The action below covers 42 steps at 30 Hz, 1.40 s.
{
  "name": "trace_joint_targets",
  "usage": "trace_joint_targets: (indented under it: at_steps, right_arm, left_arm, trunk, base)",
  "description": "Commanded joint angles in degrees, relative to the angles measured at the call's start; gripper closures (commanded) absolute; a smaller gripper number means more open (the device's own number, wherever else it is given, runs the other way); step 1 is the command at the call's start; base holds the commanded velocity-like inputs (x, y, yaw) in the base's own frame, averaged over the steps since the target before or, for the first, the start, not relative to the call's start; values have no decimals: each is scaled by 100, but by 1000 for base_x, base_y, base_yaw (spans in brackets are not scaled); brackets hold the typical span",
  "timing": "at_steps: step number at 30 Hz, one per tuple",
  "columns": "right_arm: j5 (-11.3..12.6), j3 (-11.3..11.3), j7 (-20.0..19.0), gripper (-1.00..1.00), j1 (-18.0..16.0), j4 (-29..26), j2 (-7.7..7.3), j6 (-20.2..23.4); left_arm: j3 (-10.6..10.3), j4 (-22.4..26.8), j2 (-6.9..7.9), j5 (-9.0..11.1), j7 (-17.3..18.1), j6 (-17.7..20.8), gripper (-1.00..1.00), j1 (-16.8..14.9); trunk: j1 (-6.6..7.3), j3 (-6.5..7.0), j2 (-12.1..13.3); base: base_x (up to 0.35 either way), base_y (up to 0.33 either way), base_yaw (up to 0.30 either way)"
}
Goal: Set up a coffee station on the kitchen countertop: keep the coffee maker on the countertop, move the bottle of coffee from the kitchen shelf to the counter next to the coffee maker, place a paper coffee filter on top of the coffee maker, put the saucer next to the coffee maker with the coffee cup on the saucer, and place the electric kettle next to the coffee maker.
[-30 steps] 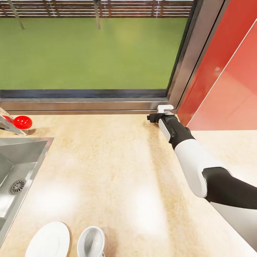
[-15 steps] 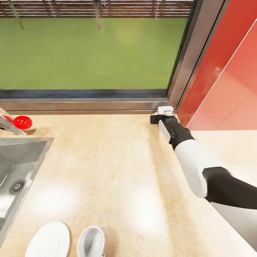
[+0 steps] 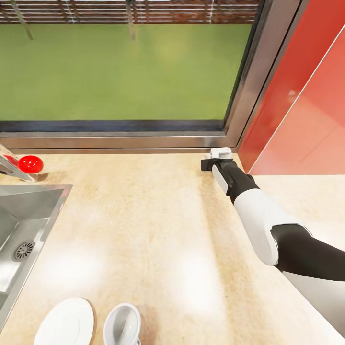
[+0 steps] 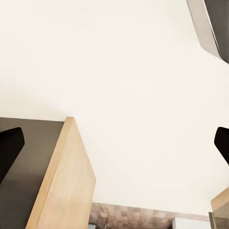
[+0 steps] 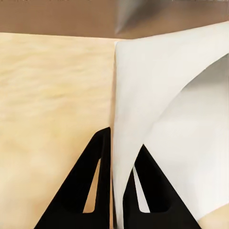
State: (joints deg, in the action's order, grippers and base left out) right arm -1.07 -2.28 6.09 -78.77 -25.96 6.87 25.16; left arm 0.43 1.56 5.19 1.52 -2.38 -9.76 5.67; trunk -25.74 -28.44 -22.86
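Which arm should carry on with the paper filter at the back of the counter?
Right. The right gripper already pinches the paper coffee filter wall between its fingers, at the kitchen countertop back corner. The left gripper is open, facing a white wall.

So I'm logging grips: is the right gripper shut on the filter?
Shut on it: the right gripper has both fingers pressed against the filter wall, over the countertop.

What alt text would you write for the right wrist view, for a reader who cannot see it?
The right gripper has its two black jaws closed on the thin edge of the paper coffee filter, a white curved sheet. Under it lies the kitchen countertop, light and wood-toned, with a brown and steel window frame along its far edge.
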Motion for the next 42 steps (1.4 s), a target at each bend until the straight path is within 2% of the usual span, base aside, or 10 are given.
trace_joint_targets:
  at_steps: [1,22,30,38,42]
  right_arm:
    - [54,-14,34,100,2,-1,-2,31]
    - [58,-30,32,100,2,-52,10,26]
    - [78,-27,30,100,2,-599,52,63]
    - [105,-31,18,100,2,-657,90,78]
    - [106,-34,15,100,2,-663,211,77]
  left_arm:
    - [1,11,0,15,-8,-8,-100,5]
    - [6,11,2,24,-8,-8,-100,5]
    - [16,13,0,41,-16,2,-100,5]
    - [27,20,0,42,-16,18,-100,5]
    - [28,20,0,42,-16,18,-100,5]
  trunk:
    - [-4,-8,-6]
    - [-4,-8,-6]
    - [-4,-8,-6]
    - [-4,-8,-6]
    - [-4,-8,-6]
  base:
    - [0,0,0]
    - [-7,0,0]
    - [-283,28,0]
    - [-330,112,0]
    - [-298,200,0]
